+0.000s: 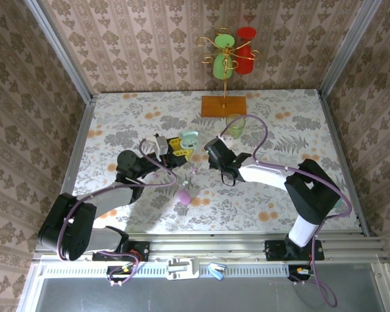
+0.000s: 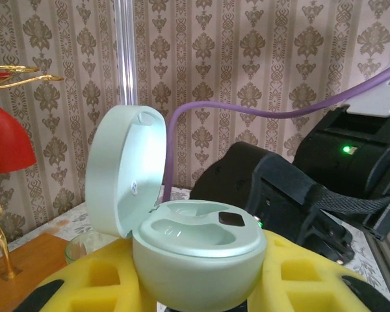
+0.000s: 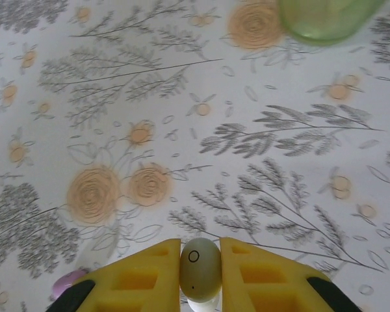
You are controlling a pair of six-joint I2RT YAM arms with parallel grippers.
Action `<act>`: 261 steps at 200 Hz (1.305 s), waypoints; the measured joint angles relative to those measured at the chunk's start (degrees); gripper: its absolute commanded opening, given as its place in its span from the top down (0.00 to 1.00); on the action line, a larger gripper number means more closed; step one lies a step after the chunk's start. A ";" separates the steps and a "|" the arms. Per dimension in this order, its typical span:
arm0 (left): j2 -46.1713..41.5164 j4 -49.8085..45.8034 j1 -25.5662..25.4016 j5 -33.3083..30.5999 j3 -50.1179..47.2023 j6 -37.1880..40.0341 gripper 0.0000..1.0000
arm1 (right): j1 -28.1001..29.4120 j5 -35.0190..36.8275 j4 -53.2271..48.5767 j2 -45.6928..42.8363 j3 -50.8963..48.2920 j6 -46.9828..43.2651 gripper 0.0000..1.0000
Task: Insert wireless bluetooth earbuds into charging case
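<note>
The left gripper [image 1: 182,148] was closed around a smooth, round, mint-green plastic charging case [image 2: 195,250]. Its hinged lid [image 2: 125,170] stood open over a moulded hollow. To the right of the case, the right gripper [image 3: 200,250] pinched a tiny, pale, glossy, egg-shaped earbud [image 3: 200,273] between blocky yellow pads [image 3: 143,276], above the matte floral tablecloth [image 3: 182,97]. Damask-patterned wallpaper [image 2: 279,58] enclosed the table.
</note>
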 measured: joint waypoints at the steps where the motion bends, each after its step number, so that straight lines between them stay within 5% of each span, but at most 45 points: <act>1: 0.00 0.00 0.00 0.00 0.00 0.00 0.90 | 0.04 0.17 -0.07 0.00 -0.02 0.09 0.82; 92: 0.55 -0.74 -0.50 -4.17 -0.04 2.71 0.90 | 1.03 5.95 -2.05 -7.02 -3.78 4.15 0.83; 181: 6.45 -2.01 -3.61 -11.74 0.31 11.21 0.90 | 2.54 -7.56 4.17 -25.22 -4.85 -3.76 0.82; 261: 6.97 -5.25 -6.82 -16.74 1.97 14.36 0.90 | 2.86 -17.92 11.52 -22.73 -0.39 -6.03 0.82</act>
